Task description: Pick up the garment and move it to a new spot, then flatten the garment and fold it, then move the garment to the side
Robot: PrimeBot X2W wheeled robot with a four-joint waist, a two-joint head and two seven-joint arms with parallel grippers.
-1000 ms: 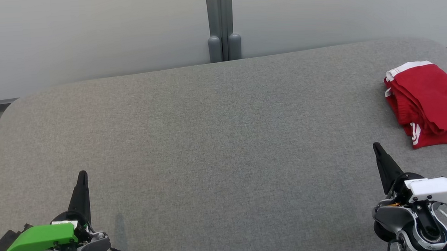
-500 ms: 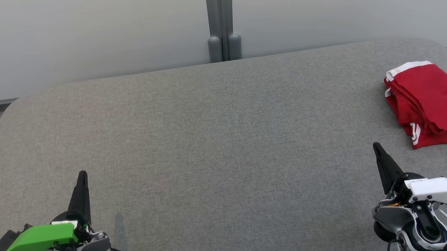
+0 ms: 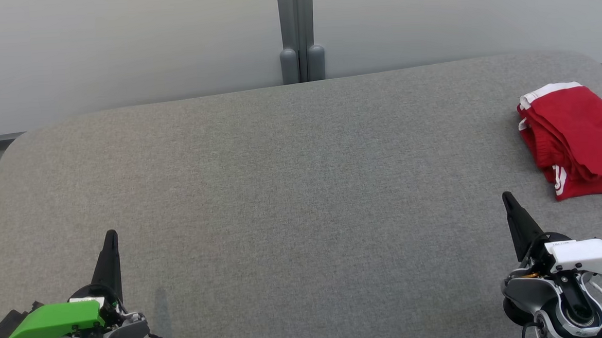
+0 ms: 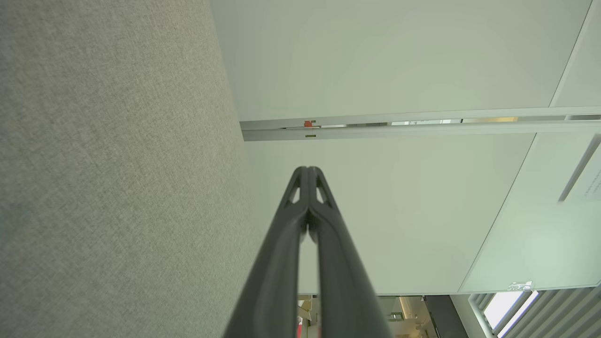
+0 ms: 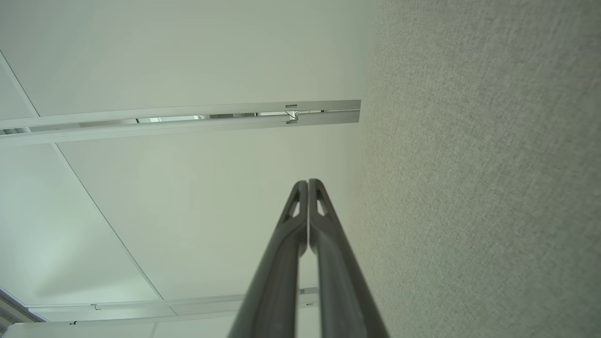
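Observation:
A red garment (image 3: pixel 577 136) with white trim lies folded at the far right of the grey table (image 3: pixel 292 190), running off the head view's right edge. My right gripper (image 3: pixel 507 198) sits at the lower right, a short way below and left of the garment, shut on nothing. At the lower left my left gripper (image 3: pixel 111 235) is also shut and empty. In the left wrist view the left gripper (image 4: pixel 308 170) has its fingertips pressed together. The right gripper (image 5: pixel 307 183) stands the same way in the right wrist view.
A pale wall with a grey vertical post (image 3: pixel 298 32) runs behind the table's far edge. The table's rounded corners show at back left and back right. Grey fabric (image 4: pixel 117 164) borders each wrist view.

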